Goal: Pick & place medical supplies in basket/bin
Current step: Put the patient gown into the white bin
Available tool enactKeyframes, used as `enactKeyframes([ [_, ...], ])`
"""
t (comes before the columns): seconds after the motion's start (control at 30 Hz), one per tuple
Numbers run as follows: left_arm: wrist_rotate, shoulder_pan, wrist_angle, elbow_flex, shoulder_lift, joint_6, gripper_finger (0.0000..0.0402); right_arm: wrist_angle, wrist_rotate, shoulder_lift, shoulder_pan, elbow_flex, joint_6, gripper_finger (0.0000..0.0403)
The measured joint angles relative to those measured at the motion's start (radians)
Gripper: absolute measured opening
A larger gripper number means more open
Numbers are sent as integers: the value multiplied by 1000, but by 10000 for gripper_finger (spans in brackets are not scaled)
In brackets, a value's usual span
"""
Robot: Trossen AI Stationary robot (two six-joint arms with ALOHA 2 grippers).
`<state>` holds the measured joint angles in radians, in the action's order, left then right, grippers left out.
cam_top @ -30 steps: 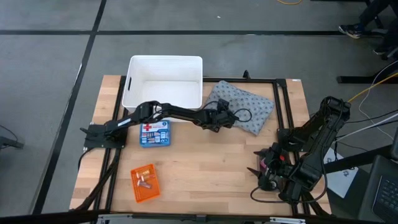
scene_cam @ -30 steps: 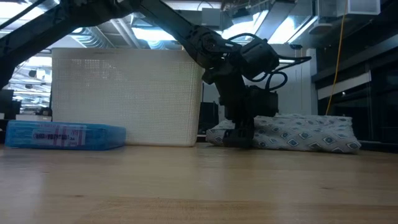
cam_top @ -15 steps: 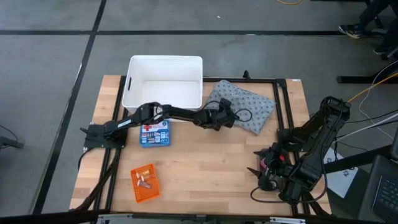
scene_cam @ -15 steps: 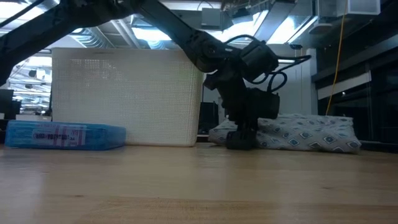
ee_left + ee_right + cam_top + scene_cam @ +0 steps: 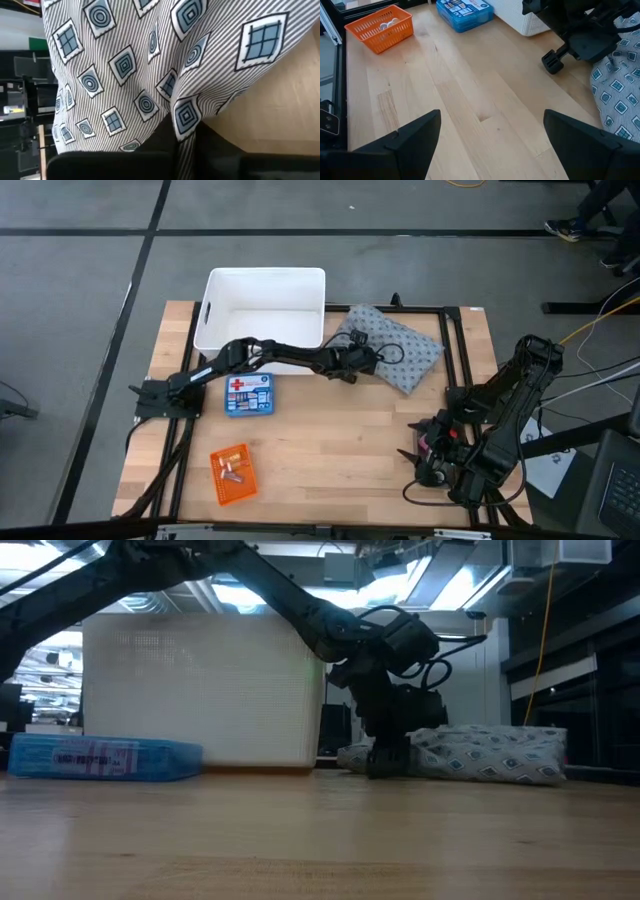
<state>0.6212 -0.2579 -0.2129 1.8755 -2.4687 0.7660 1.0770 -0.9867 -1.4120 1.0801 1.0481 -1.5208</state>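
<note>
The grey patterned pillow-like pack [image 5: 402,352] lies flat on the table at the far right of centre, and also shows in the low view [image 5: 485,754]. My left gripper [image 5: 352,361] reaches across from the left and is shut on the pack's left edge, just right of the white tub [image 5: 262,310]. My right gripper [image 5: 425,455] waits open near the table's near right corner, with nothing between its fingers [image 5: 417,135]. The orange basket [image 5: 233,473] with a few small pieces sits at the near left. My left gripper pinches a raised fold of the pack's cloth [image 5: 186,120] between its two fingers [image 5: 150,152], at the pack's left edge [image 5: 392,752]. The fingers come from the table's left, slanting down. The rest of the pack lies on the table.
A blue first-aid box [image 5: 249,394] lies flat in front of the tub, under the left arm's reach. A black frame rail [image 5: 450,345] runs along the table's right side beside the pack. Bare wood stretches across the middle and near side [image 5: 470,90].
My left gripper has moved a little toward the tub and the far edge, and has shut on the pack's left edge. The cloth there is gathered into a fold, and the pack has shifted slightly toward the far left.
</note>
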Motion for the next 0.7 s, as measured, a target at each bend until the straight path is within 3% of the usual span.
enactKeyframes([
  [0.27,54,51,40,0,0,86,5,0,0,0,-2,0,0,352],
  [0.47,171,102,161,-1,-3,214,3,0,0,0,-2,0,3,352],
  [0.7,231,127,169,112,-11,292,2,0,0,0,-2,0,3,352],
])
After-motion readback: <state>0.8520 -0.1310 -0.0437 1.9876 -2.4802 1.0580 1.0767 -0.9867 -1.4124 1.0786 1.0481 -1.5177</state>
